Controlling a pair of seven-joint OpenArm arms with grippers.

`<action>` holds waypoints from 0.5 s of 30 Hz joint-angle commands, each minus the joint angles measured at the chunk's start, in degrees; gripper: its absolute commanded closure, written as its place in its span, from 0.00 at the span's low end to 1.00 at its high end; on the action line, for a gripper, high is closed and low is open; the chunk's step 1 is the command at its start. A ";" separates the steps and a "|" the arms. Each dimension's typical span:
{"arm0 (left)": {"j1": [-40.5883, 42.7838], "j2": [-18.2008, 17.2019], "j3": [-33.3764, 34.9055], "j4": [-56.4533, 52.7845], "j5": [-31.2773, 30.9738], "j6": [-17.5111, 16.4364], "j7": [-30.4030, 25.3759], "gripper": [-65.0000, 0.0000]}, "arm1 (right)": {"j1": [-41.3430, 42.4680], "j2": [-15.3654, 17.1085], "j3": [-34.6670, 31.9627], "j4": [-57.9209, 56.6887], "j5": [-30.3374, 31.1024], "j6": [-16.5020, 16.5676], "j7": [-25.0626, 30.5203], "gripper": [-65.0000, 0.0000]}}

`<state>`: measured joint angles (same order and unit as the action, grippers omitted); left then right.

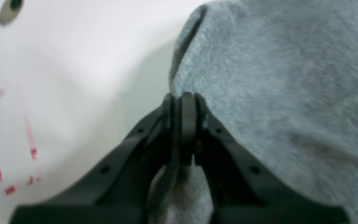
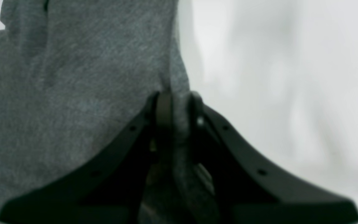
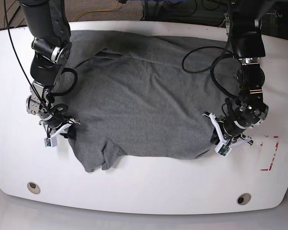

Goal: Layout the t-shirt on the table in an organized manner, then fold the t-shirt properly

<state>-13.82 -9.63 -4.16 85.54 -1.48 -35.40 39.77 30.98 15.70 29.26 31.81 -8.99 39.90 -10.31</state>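
The left gripper (image 1: 182,102) has its jaws pressed together on a fold of grey cloth, the fabric bunching between the black fingers and spilling back toward the wrist. On the other side, the right gripper (image 2: 176,102) pinches a thicker pleat of the same cloth, its jaws held slightly apart by what they clamp.

Out from those two grips spreads the t-shirt (image 3: 149,105), dark heather grey, lying across the middle of the table (image 3: 144,196). It is only loosely laid out: the far edge is rumpled under the arms, and the near corner on the right arm's side is doubled over into a lumpy flap. The left arm holds the shirt's edge close to the red tape marks (image 1: 11,146); the right arm holds the opposite edge, well apart from it. Two round grommet holes (image 3: 33,187) sit near the table's front rim, clear of the cloth.

The risks from here look plain enough. If the two arms pull apart unevenly, the shirt will likely skew rather than flatten. The left grip seems shallow, just on the hem, so a firm tug could slip it free. The doubled flap could also get trapped in any fold made before it is smoothed.
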 commanded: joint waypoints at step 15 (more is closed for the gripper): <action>4.02 -2.99 4.74 5.06 -0.77 0.36 -1.31 0.52 | 1.06 0.78 0.06 0.93 0.25 0.10 0.42 0.86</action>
<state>-8.51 -12.27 0.82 89.25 -1.45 -35.16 39.79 30.85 15.73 29.26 31.83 -8.80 39.92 -10.24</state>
